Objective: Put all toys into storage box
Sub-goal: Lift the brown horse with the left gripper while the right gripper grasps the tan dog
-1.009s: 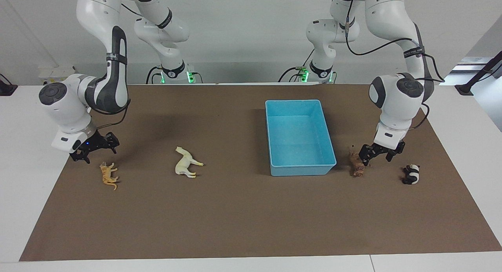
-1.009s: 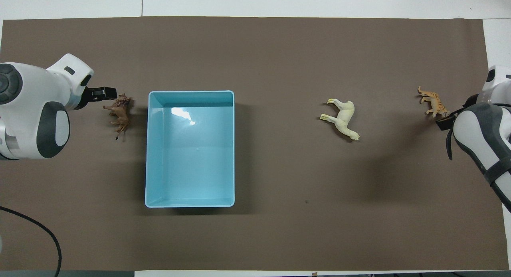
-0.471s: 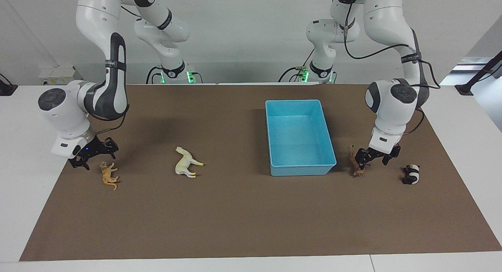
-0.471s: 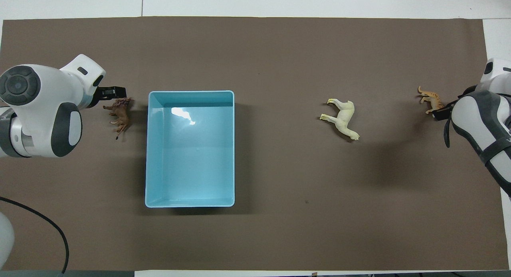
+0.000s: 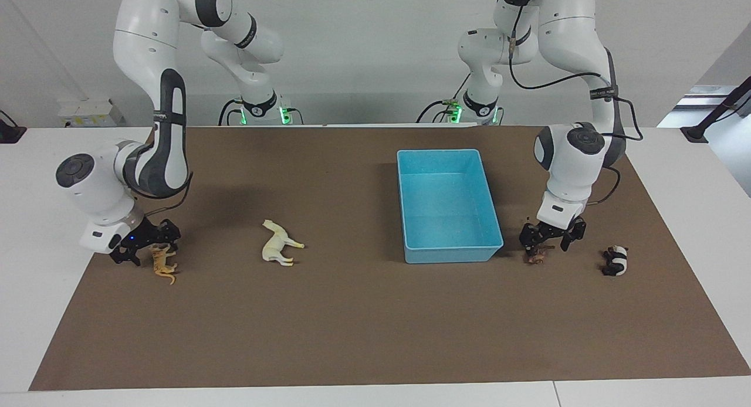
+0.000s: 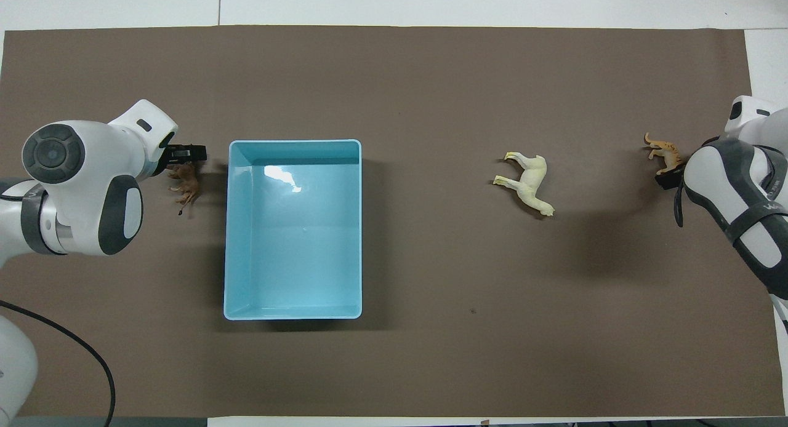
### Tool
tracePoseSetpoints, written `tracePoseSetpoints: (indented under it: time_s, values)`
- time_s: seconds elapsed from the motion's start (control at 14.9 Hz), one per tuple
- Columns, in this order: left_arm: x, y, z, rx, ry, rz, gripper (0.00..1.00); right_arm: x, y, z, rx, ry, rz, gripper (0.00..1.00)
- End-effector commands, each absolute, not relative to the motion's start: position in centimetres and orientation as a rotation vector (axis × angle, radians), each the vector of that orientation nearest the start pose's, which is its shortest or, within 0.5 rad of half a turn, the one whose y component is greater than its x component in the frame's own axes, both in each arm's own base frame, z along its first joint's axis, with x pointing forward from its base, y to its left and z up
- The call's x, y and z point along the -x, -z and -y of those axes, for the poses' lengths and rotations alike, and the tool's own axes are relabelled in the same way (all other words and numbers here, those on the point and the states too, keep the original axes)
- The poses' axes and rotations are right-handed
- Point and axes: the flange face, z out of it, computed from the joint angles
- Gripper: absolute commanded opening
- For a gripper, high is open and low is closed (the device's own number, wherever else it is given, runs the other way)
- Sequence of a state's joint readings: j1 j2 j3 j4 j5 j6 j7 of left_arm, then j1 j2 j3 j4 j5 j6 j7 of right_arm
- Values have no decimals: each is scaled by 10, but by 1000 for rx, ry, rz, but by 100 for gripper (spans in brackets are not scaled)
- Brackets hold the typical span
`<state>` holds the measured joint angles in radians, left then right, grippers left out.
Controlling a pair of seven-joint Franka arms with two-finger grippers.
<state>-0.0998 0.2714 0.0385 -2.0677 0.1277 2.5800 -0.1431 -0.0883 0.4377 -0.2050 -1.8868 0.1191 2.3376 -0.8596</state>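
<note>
Brown paper covers the counter [image 5: 364, 325], and the light blue storage box [image 5: 449, 251] stands on it with nothing inside, toward the left arm's end. All four toys lie outside the box.

The left gripper [image 5: 550, 237] is low over the lion [image 5: 535, 255], which lies on its side just beside the box. Its fingers are open wide around the lion and hold nothing yet. The right gripper [image 5: 145, 247] is down at the tiger [image 5: 163, 265], near the right arm's end of the counter, also open and with nothing in it. The horse [image 5: 280, 244] lies between the tiger and the box, and the panda [image 5: 615, 261] lies near the lion, at the side away from the box.

The toys are small and lie flat, so I think a finger could push one away instead of closing on it, or pinch only a leg so that it slips during the lift. The left gripper is also close to the box wall and could knock it.

In the overhead view, the lion's long axis runs toward and away from the robots. The tiger and the horse both lie diagonally. The box has its long side toward and away from the robots.
</note>
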Motion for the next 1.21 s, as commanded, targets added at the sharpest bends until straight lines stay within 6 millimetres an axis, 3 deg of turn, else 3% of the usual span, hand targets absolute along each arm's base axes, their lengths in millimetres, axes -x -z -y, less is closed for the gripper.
tracePoseSetpoints:
  time_s: [0.0, 0.07, 0.2, 0.47, 0.67, 0.94, 1.14]
  values:
    - [-598, -322, 36, 3037, 393, -77, 100, -613, -279, 176, 3035, 63, 816, 74]
    - [-598, -322, 37, 3037, 393, -79, 100, -615, -281, 174, 3037, 71, 822, 53]
    - [-598, -320, 34, 3037, 388, -73, 100, -616, -281, 174, 3039, 75, 823, 2]
    - [-595, -310, 34, 3040, 395, -72, 100, -615, -282, 173, 3026, 63, 871, 0]
    - [-596, -299, 33, 3041, 432, -74, 100, -617, -294, 165, 3022, 76, 895, 0]
    - [-597, -294, 33, 3040, 453, -75, 100, -610, -347, 157, 3007, 92, 909, 0]
    - [-596, -290, 33, 3042, 450, -76, 98, -596, -393, 153, 3037, 36, 822, 0]
